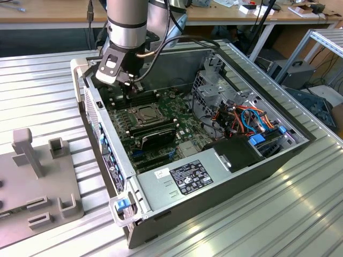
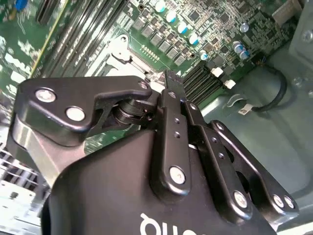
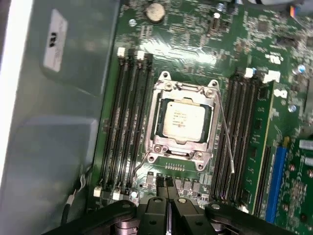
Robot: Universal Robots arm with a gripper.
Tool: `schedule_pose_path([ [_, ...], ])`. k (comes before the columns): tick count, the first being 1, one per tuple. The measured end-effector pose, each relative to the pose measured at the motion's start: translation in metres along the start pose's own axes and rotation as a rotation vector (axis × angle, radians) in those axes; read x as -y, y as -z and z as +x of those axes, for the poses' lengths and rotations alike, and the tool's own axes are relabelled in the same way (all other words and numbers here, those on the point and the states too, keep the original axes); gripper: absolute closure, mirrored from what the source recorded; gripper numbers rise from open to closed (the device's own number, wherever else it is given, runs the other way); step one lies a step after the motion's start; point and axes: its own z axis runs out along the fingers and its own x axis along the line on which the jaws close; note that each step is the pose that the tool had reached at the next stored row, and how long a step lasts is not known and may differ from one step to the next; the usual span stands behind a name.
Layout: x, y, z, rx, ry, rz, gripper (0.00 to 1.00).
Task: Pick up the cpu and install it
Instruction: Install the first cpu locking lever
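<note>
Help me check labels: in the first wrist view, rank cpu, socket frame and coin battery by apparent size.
1. socket frame
2. cpu, sitting inside the frame
3. coin battery
All lie on one board, so nearness hardly skews this.

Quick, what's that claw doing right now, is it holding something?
Black metal gripper: closed, holding nothing. The small square silver-grey cpu lies in its metal-framed socket.

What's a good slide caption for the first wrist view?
Shut end effector hovers over the motherboard near the socket frame, the cpu lying inside it.
</note>
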Motion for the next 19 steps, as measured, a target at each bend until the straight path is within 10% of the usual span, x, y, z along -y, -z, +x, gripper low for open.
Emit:
schedule_pose_path([
  [6,0.0000,0.0000,0.0000,0.0006,0.036,-0.0001,0.89],
  [19,0.0001,-0.0009,0.0000,-0.0128,0.312,-0.0059,0.89],
])
